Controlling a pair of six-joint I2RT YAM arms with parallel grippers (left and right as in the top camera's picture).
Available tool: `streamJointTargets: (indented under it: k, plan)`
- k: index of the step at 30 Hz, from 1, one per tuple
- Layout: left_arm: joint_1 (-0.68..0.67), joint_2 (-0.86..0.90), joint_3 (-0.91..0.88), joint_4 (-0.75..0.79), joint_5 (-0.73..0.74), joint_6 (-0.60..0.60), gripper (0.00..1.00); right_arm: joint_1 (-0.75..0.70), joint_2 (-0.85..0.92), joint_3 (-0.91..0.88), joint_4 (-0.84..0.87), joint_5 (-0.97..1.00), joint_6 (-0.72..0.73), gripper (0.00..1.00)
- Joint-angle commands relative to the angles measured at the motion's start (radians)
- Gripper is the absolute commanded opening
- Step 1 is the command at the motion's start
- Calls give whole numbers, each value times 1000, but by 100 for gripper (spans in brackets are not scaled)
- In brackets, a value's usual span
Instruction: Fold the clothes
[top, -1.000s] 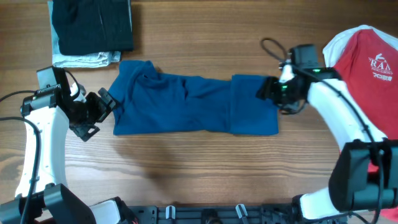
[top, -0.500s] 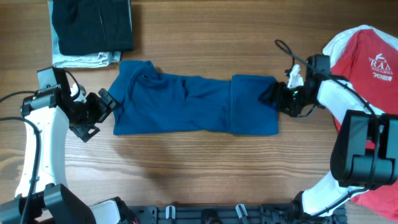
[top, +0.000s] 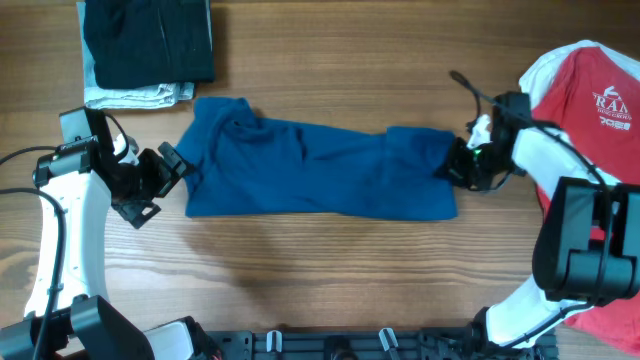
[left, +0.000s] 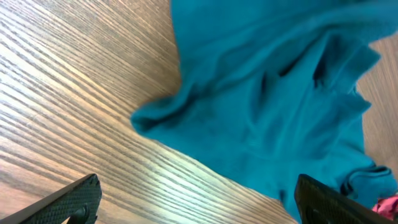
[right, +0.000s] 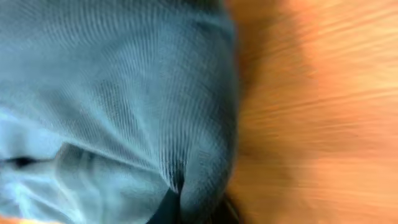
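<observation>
Blue shirt (top: 320, 170) stretches lengthwise between both tools: right tool (top: 457, 166) clamped on its end hem; left tool (top: 160, 182) spread apart, just beside the opposite end, seemingly not touching.

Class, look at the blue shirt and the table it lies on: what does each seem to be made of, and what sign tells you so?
The blue shirt: soft matt knit, likely cotton jersey; fine ribs and limp folds show close up. The table: wood or wood-look laminate, slightly glossy; long grain lines run across it.
</observation>
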Motion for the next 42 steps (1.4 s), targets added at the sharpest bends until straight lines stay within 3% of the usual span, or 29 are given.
streamJointTargets:
  k: [1,6,10,14,24,26,27,28,34,36,37,40,42]
  plan:
    - [7,-9,-5,1,12,20,100,-16,-80,103,-100,236,-39,4]
    - [7,-9,-5,1,12,20,100,40,-143,142,-166,361,-47,5]
    - [7,-8,-5,4,12,20,100,213,-143,145,-153,450,57,4]
    - [7,-8,-5,4,12,20,100,387,-143,145,-93,450,143,4]
    - [7,-8,-5,4,12,20,100,642,-119,142,-8,411,325,5]
    - [7,-8,-5,3,12,20,100,678,-96,142,4,408,346,18]
    - [7,-8,-5,3,12,20,100,688,-88,142,5,406,351,33]
    - [7,-8,-5,3,12,20,100,694,-87,142,5,404,352,37]
    - [7,-8,-5,3,12,20,100,657,-164,316,-163,405,287,44]
    - [7,-8,-5,3,12,20,100,632,-209,357,-230,443,268,53]
    - [7,-8,-5,1,12,20,100,615,-224,360,-260,465,265,53]
    - [7,-8,-6,-5,12,20,100,547,-214,321,-324,472,213,13]
    - [7,-8,-6,-4,12,20,100,542,-198,267,-320,469,213,4]
